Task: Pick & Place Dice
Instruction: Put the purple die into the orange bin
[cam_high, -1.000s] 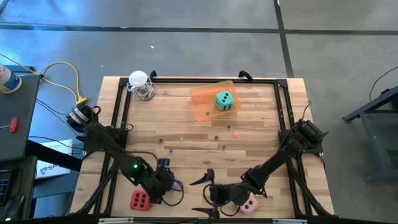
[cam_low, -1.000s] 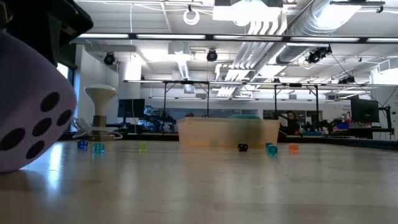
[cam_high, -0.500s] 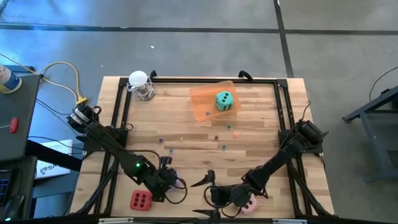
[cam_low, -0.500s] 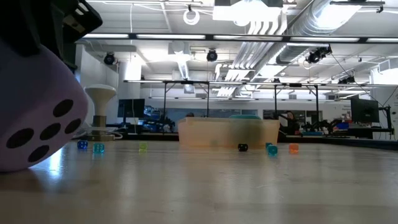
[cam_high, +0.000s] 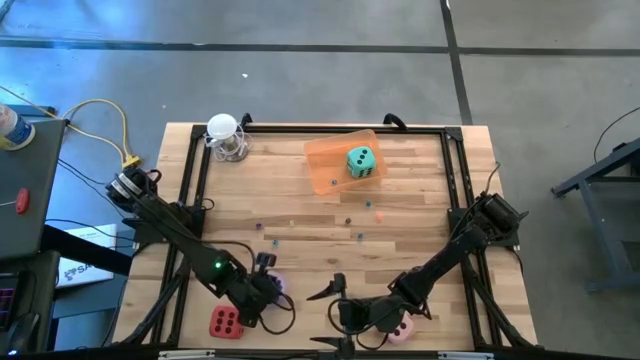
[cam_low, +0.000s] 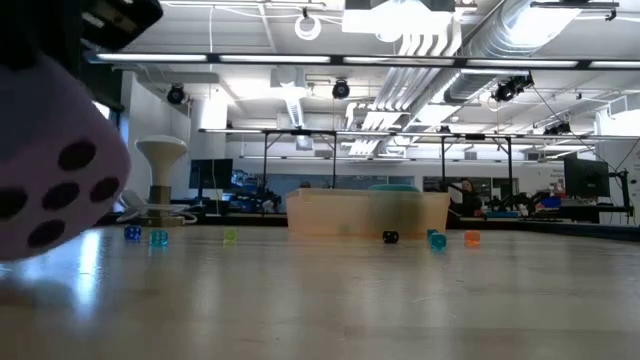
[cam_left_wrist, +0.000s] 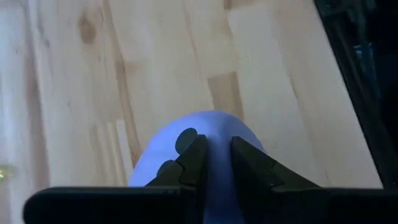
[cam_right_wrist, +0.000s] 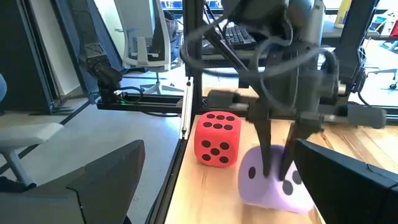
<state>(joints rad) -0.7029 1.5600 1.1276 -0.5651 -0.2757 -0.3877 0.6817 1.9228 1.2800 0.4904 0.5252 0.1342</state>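
Observation:
The purple die (cam_left_wrist: 211, 127) hangs just off the table near its front left, with my left gripper (cam_high: 268, 293) shut on it from above. Beside it, nearer the left edge, the red die (cam_right_wrist: 217, 138) rests on one face. The teal die (cam_high: 361, 162) sits inside an orange see-through tub (cam_high: 330, 165) at the far middle. The pink die (cam_high: 402, 327) lies at the front edge, partly under my right arm. My right gripper (cam_high: 328, 315) stands open at the front middle, pointing level toward the purple die and touching nothing. My left gripper pinches the purple die's upper face (cam_left_wrist: 214, 134) between its two fingers (cam_right_wrist: 266, 149), which slant down from above. The soft wall is dented in and bulges up between them. The die hangs tilted below the fingers; its underside (cam_low: 40, 250) is just clear of the table.
Small coloured beads (cam_high: 350, 222) lie scattered across the table's middle. A white stand (cam_high: 225, 135) is at the far left corner. A black frame rail (cam_high: 195, 180) runs around the tabletop. Bare wood lies between the front dice and the tub.
My left gripper has risen a little with the purple die. The die, which stood on the table a second ago, has come just off it and has turned slightly in the hold.

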